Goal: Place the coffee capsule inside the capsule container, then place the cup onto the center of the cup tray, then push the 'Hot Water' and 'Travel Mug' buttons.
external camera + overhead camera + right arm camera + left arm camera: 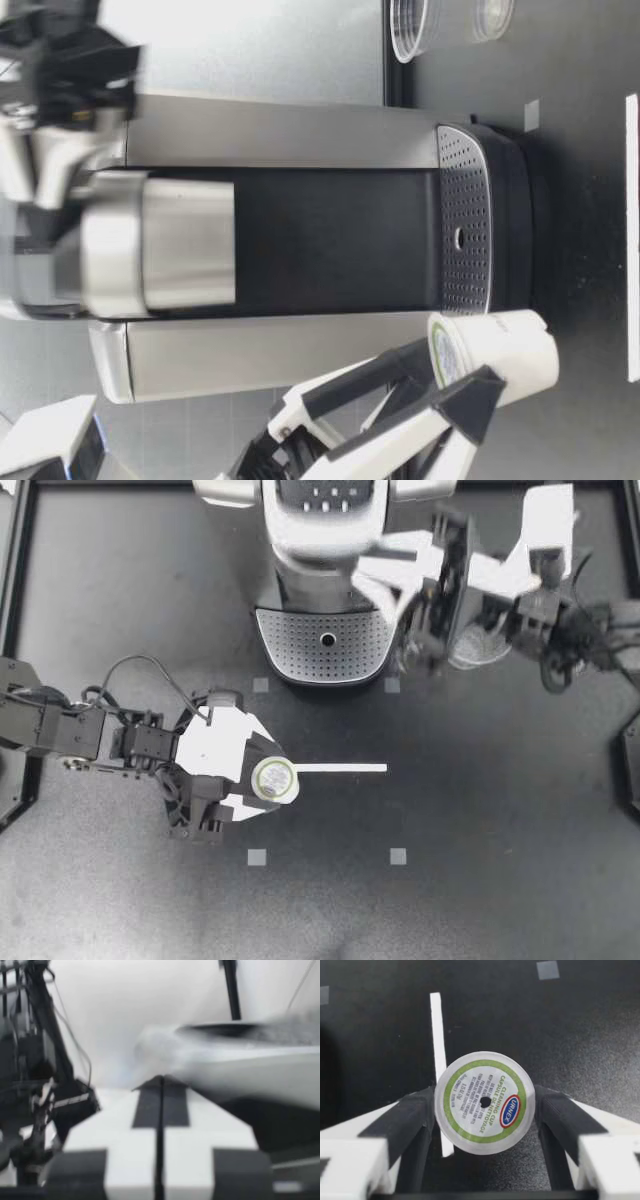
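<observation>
Currently my left claw (pixel 272 780), reaching in from the left, is clamped on the capsule (pixel 273 778). In the left wrist view both dark fingers (pixel 415 1112) press on its sides from opposite directions. Capsule is upright, with its round green-ringed lid facing up and a small hole at the lid's centre. It sits over the left end of a white tape strip (pixel 345 768) on the dark tabletop (pixel 480 880). Cannot tell whether its base touches the tabletop or hangs just above it. Four grey square markers (pixel 257 857) lie around the strip, two nearer the machine and two farther from it.

Capsule is well apart from the coffee machine (pixel 320 570), out in front of its tray (pixel 300 645). Tray is perforated metal with one hole at its middle. Machine stands at the back centre of the tabletop, with buttons (pixel 322 495) on its top.

My right claw (pixel 372 582) comes in from the right and is at the machine's right flank, blurred in the top view. In the right wrist view its two fingers lie pressed together with only a thin seam between them.

Clear plastic cup (pixel 480 645) stands upright on the tabletop just beside the machine's base, to its right. It is under my right arm and off the tray.
</observation>
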Tool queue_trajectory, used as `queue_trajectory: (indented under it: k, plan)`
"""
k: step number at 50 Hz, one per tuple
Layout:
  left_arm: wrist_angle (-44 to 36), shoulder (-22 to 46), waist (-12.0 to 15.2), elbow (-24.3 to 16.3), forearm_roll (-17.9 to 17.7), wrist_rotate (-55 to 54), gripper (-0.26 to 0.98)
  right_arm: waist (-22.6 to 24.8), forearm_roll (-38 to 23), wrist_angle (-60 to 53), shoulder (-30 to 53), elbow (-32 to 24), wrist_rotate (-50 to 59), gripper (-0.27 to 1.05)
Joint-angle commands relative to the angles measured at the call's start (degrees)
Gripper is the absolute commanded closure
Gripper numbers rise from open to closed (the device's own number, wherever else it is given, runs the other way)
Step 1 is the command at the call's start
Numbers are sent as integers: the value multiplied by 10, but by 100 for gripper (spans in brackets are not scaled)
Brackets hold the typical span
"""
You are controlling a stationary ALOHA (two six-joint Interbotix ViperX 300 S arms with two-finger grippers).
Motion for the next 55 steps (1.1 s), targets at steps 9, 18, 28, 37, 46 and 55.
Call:
queue_trajectory:
  k: [9, 18, 28, 37, 46, 55]
  plan:
    - [-4, -19, 1, -11, -1, 0, 32, -40, -6, 77, -45, -49, -22, 73]
    - [-5, -19, 2, -11, -1, 0, 32, -55, -9, 85, -66, -50, -25, 73]
    - [-5, -19, 2, -11, -1, 0, 32, -62, -12, 87, -81, -50, -25, 73]
    - [-5, -16, 2, -15, -1, 0, 32, -80, -13, 87, -81, -54, -25, 73]
    - [-5, -16, 1, -17, -1, -1, 32, -103, -18, 90, -69, -70, -25, 73]
    - [-5, -16, 2, -18, -1, -1, 32, -122, -22, 111, -50, -93, -25, 73]
